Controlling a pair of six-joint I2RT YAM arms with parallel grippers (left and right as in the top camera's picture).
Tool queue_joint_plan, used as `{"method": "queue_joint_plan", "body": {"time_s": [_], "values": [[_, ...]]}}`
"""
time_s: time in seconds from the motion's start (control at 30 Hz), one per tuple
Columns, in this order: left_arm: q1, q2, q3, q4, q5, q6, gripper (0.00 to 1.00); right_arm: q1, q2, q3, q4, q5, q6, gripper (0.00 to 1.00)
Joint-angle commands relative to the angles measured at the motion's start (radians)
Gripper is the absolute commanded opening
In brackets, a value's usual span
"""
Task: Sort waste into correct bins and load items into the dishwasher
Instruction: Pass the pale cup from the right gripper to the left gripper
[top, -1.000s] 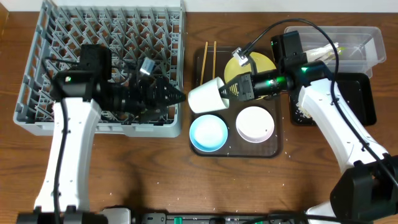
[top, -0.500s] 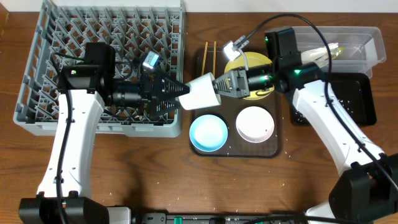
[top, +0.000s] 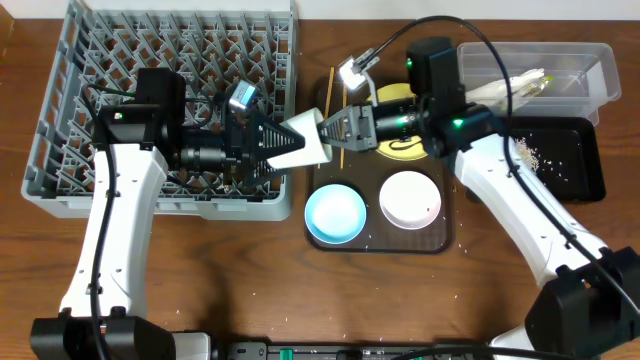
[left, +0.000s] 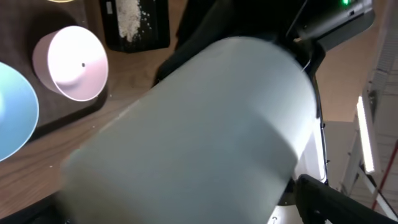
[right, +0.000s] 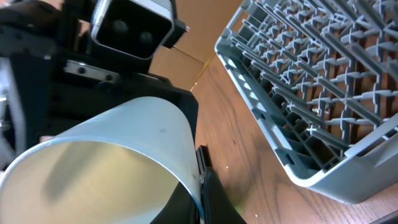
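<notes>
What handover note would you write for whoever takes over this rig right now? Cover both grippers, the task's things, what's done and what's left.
Right gripper: shut on the small white cup, held in the air at the dish rack's right edge.
Left gripper: open, jaws either side of the cup, not yet closed.
Done: napkin in the clear tub; crumbs in the black tray.
To do: finish the cup handover and rack it; then the blue bowl, white bowl, yellow plate and chopsticks, all on the brown tray.
</notes>
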Motion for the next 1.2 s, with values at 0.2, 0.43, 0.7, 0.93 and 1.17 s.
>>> {"method": "queue_joint_plan", "body": {"time_s": [0.2,0.43,0.7,0.93,1.17], "values": [[0.004,0.002,-0.004,0.002,0.092,0.024,0.94,0.076,0.0,-0.001,0.019,0.112,0.032,0.01],[0.004,0.002,-0.004,0.002,0.118,0.02,0.85,0.082,0.0,-0.048,0.012,0.114,0.032,0.01],[0.005,0.002,-0.004,0.008,0.126,0.021,0.84,0.083,0.0,-0.105,0.012,0.114,0.032,0.01],[0.006,0.002,-0.004,0.14,0.126,-0.117,0.88,0.08,0.0,-0.106,-0.008,0.098,0.035,0.01],[0.015,0.002,-0.004,0.177,0.136,-0.161,0.88,0.053,0.0,-0.106,-0.013,0.092,0.024,0.01]]}}
